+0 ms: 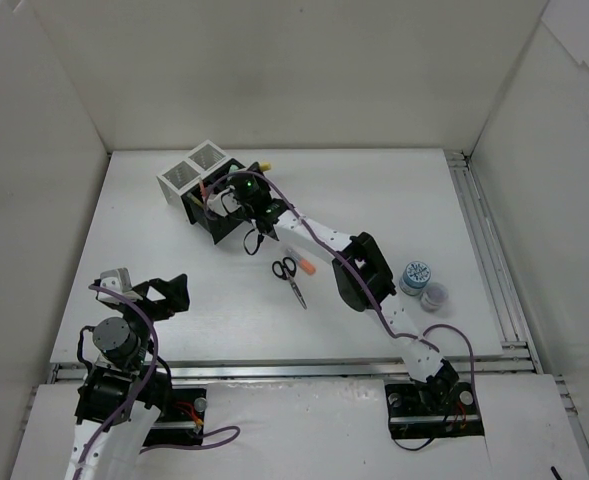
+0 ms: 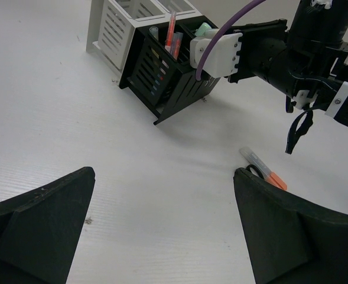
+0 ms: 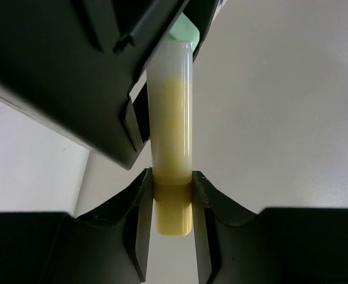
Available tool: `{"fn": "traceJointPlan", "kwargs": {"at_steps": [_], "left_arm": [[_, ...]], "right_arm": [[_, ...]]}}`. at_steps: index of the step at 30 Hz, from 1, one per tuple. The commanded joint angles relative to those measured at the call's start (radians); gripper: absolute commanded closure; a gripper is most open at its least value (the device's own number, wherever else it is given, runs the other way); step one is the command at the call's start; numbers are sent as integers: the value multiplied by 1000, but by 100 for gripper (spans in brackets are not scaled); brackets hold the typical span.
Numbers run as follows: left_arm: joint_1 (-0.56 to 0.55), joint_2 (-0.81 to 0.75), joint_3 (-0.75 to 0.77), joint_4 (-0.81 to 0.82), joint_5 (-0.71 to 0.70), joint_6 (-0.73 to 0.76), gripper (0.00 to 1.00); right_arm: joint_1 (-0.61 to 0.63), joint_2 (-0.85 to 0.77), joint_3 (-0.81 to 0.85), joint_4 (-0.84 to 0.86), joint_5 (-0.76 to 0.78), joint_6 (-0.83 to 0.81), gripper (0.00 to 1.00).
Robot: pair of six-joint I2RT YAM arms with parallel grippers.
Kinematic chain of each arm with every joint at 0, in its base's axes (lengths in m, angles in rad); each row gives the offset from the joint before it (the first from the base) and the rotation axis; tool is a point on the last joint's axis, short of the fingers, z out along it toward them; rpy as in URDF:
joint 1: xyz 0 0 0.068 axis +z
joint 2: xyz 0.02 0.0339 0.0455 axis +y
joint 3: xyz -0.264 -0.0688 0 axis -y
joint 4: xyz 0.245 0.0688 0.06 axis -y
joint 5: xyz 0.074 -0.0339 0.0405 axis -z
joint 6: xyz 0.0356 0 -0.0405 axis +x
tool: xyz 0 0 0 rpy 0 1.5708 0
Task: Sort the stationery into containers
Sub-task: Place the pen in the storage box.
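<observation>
The joined mesh cups stand at the back left, two white (image 1: 196, 167) and two black (image 1: 219, 212). In the left wrist view the black cups (image 2: 168, 77) hold orange pens (image 2: 170, 32) and a green highlighter (image 2: 204, 28). My right gripper (image 1: 246, 195) hangs over the black cups, shut on a yellow highlighter (image 3: 172, 136) beside a black cup's rim (image 3: 73, 71). Black-handled scissors (image 1: 290, 275) and an orange pen (image 1: 301, 261) lie mid-table; the pen also shows in the left wrist view (image 2: 263, 167). My left gripper (image 1: 149, 287) is open and empty above bare table (image 2: 162, 183).
Two small round pots, one blue-lidded (image 1: 415, 274) and one pale (image 1: 434, 296), stand at the right beside my right arm. White walls enclose the table on three sides. A metal rail (image 1: 479, 240) runs along the right edge.
</observation>
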Motion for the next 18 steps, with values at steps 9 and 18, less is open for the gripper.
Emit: {"fn": "traceJointPlan", "kwargs": {"at_steps": [9,18], "left_arm": [[0,10,27,52,-6,7,1],[0,2,29,55,8,10,1]], "right_arm": [[26,-43,-30,108,-8,-100,74],[43,-89,-45,136,46,-134,65]]}}
